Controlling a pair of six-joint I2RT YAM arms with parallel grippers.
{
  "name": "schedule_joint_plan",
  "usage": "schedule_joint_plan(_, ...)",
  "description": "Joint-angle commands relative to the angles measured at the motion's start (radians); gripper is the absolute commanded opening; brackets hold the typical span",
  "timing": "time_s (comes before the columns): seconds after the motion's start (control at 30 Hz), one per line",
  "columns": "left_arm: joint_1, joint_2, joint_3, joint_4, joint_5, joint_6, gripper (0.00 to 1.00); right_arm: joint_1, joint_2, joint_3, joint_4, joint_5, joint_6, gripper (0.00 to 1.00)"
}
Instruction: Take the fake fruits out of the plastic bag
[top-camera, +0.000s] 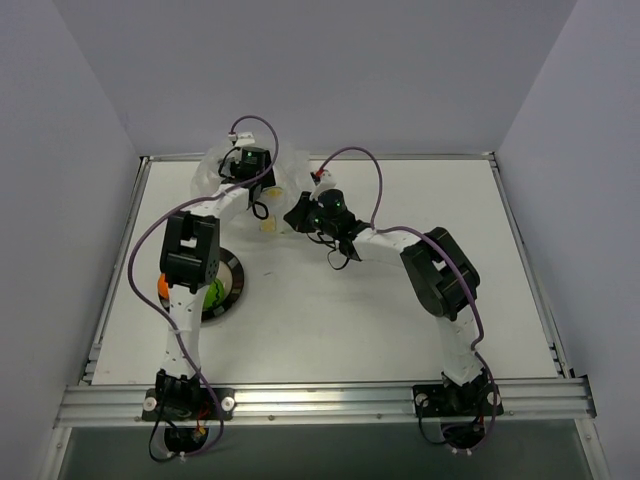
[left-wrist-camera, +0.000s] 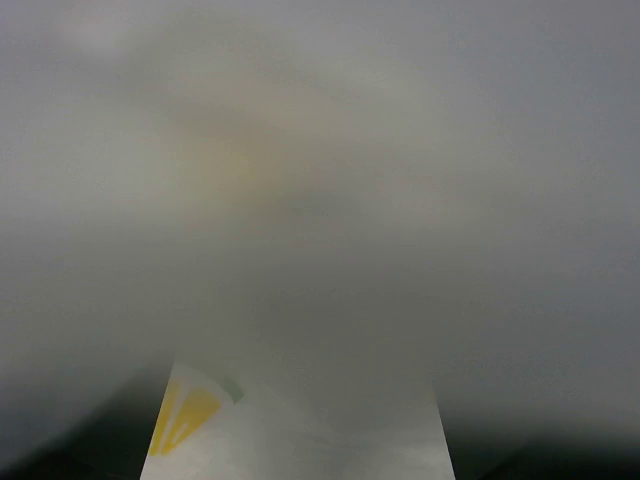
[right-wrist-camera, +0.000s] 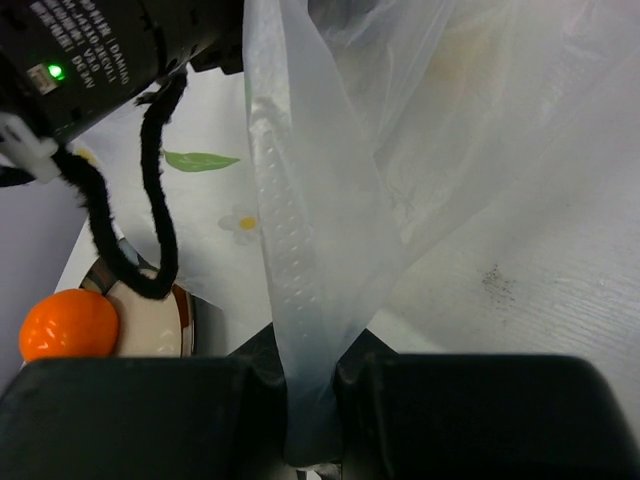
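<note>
The plastic bag (top-camera: 212, 172) lies at the far side of the table (top-camera: 400, 320), bunched around the left gripper (top-camera: 245, 162). The left wrist view is filled by blurred film close against the lens, with one yellow lemon-slice mark (left-wrist-camera: 185, 415) at its lower edge. The jaws are wide open and not in contact with a fruit.

The right gripper (right-wrist-camera: 310, 400) is closed on a fold of the bag's edge, the film pinched between both fingers (right-wrist-camera: 140, 410).

The orange fruit (right-wrist-camera: 70, 323) sits at the rim of the plate (top-camera: 237, 283) and the green fruit (top-camera: 213, 293) rests on it. Both are outside the bag, under the left arm (top-camera: 190, 255) and well apart from both grippers.
</note>
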Motion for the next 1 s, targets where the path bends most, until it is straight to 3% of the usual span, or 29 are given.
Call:
schedule_joint_plan(0.0, 0.03, 0.022, 0.092, 0.004, -0.01, 0.032, 0.96, 0.007, -0.059, 0.029, 0.055, -0.035, -0.007, 0.0)
schedule_joint_plan(0.13, 0.046, 0.059, 0.12, -0.015, 0.012, 0.014, 1.0, 0.007, -0.057, 0.029, 0.057, -0.035, -0.01, 0.0)
schedule_joint_plan(0.17, 0.049, 0.059, 0.109, -0.014, 0.018, 0.012, 0.92, 0.004, -0.056, 0.031, 0.054, -0.034, -0.012, 0.0)
schedule_joint_plan(0.23, 0.049, 0.055, 0.098, 0.033, 0.038, 0.001, 0.86, 0.005, -0.049, 0.038, 0.049, -0.034, -0.013, 0.0)
schedule_joint_plan(0.4, 0.046, -0.017, 0.013, 0.087, 0.087, -0.023, 0.5, 0.007, -0.029, 0.058, 0.043, -0.031, -0.007, 0.0)
schedule_joint_plan(0.5, 0.04, -0.096, -0.079, 0.113, 0.127, -0.061, 0.4, 0.005, -0.022, 0.055, 0.048, -0.008, -0.003, 0.0)
schedule_joint_plan(0.63, 0.011, -0.238, -0.214, 0.148, 0.217, -0.14, 0.33, 0.002, 0.003, 0.078, 0.043, 0.008, 0.008, 0.0)
schedule_joint_plan(0.97, -0.121, -0.593, -0.486, 0.136, 0.328, -0.189, 0.3, -0.015, 0.098, 0.224, -0.087, 0.008, -0.007, 0.0)
